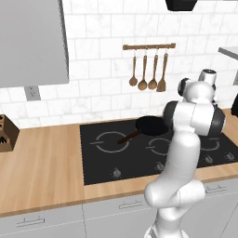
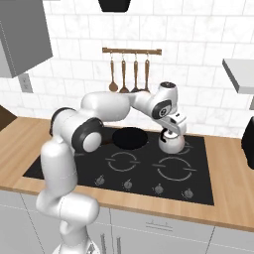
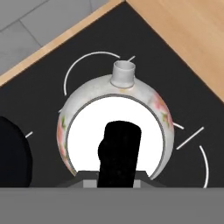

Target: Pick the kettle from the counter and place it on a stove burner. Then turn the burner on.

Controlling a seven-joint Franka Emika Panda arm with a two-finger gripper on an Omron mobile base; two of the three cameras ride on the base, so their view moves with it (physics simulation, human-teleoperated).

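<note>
The kettle (image 2: 170, 143) is small, round and white with faint flower marks, and it stands upright at the back right of the black glass cooktop (image 2: 74, 166). My gripper (image 2: 172, 132) comes down on it from above, shut on its black handle. In the hand view the kettle (image 3: 87, 100) lies straight below, spout (image 3: 124, 72) pointing away, with the black handle (image 3: 119, 151) running into my gripper (image 3: 118, 177). The stove burner (image 3: 92, 54) shows as a thin ring arc around the kettle. I cannot tell whether the kettle rests on the glass or hangs just above it. The counter (image 2: 230, 163) runs on to the right.
A black frying pan (image 2: 130, 138) sits on the back middle burner, just left of the kettle, its handle pointing left (image 1: 129, 137). Burner knobs (image 2: 128, 184) line the cooktop's front edge. Wooden utensils (image 2: 130, 74) hang on the wall behind. A dark appliance (image 2: 248, 139) stands at the far right.
</note>
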